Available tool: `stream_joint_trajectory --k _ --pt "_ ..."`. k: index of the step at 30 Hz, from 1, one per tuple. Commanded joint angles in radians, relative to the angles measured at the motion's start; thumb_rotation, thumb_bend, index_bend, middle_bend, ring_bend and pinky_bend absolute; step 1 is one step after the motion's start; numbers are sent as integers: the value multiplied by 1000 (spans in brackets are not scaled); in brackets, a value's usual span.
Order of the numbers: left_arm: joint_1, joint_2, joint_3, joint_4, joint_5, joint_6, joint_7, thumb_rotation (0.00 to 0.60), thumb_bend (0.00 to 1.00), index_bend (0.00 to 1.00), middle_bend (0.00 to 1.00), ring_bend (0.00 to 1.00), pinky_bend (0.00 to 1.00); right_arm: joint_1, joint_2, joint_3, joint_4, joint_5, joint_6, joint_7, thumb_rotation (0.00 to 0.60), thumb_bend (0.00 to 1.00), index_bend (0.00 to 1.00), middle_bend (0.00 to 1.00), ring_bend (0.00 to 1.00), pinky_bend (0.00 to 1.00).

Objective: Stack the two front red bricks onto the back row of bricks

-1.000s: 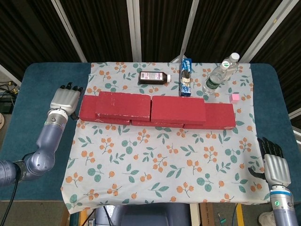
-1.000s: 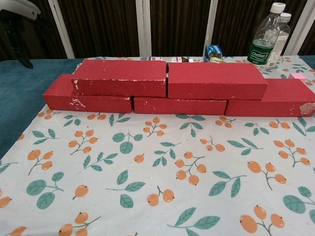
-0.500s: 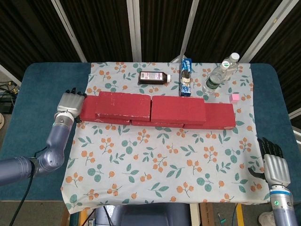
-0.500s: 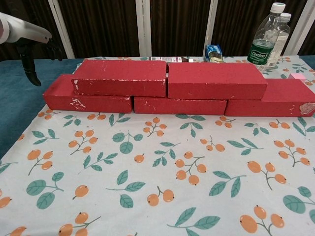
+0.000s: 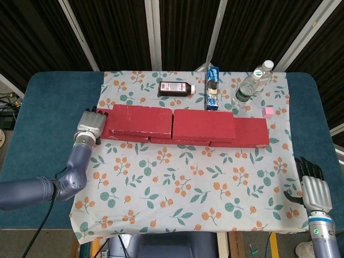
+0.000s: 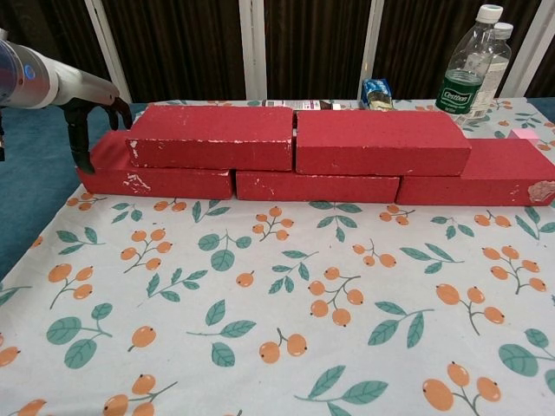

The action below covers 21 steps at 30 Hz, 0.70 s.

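Two scuffed red bricks (image 6: 295, 139) atop back row (image 6: 312, 185)

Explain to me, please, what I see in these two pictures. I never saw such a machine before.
This is a robot with two arms, each ending in a hand. One picture looks down from its head, the other looks forward from its chest. On a floral cloth lie red bricks: three in a bottom row, two stacked on top. Behind them are a brown bottle, a blue box, a water bottle and a small pink cube. The left hand is at the left end of the bricks, over the lowest one; the right hand rests near the table's edge. Neither holds anything.
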<state>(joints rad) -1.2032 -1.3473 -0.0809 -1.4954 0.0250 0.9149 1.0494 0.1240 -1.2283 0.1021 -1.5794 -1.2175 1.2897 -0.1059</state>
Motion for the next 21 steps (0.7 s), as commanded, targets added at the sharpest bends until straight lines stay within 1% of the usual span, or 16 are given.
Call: stream_joint_trajectory --k 1,21 --pt "-6 -8 3 5 -6 2 5 600 0 157 151 0 125 -1 1 0 0 -1 2 1 600 235 0 0 0 0" --pt "-30 -25 8 7 -17 4 7 600 0 145 146 0 125 0 -3 3 1 1 2 -3 600 235 0 0 0 0"
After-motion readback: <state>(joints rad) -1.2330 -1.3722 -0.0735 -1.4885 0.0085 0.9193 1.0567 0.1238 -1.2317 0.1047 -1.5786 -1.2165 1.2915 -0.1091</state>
